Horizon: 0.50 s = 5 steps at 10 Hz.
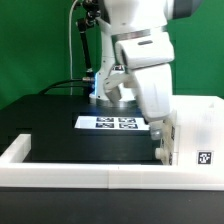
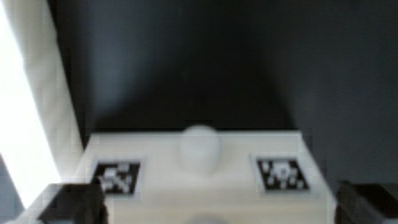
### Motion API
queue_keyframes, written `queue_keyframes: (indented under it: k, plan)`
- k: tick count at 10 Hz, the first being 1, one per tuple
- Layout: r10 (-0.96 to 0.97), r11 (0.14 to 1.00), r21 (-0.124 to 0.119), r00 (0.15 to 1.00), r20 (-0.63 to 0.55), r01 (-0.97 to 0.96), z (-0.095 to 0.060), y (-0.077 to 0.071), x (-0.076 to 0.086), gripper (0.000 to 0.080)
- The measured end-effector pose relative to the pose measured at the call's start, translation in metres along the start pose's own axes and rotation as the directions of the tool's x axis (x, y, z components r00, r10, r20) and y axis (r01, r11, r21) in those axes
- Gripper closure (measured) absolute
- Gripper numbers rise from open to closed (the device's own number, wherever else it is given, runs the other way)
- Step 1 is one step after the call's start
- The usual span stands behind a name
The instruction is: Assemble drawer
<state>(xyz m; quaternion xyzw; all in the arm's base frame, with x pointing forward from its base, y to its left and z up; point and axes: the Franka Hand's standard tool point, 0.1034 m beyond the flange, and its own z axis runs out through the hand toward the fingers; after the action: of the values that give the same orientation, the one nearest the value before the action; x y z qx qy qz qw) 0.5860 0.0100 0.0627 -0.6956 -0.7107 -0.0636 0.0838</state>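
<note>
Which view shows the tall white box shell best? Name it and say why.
The exterior view: the box shell shows its outer wall and one tag at that view's right. The wrist view gives only close white tagged surfaces; whether they belong to it is unclear.

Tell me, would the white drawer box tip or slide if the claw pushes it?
Probably slide: the drawer box looks broad and rests flat on the table. Its smooth white walls suggest rigid plastic, so likely stiff and fairly light.

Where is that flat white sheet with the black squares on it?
In the exterior view the marker board lies flat on the black table, near the middle, just in front of the robot's base and left of the white drawer part.
</note>
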Motion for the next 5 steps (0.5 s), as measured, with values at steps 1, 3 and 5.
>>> queue_keyframes:
  k: [1,3,5]
  plan:
    - [0.0,1.0,0.012,1.0,0.0,0.0,-0.002,-0.002,-0.016,0.0151]
    - [0.023,1.0,0.001,1.0,0.014,-0.023,-0.017,-0.001,-0.043,0.0151]
    - [0.058,0.997,-0.059,0.997,0.042,-0.055,-0.041,-0.004,-0.059,0.0151]
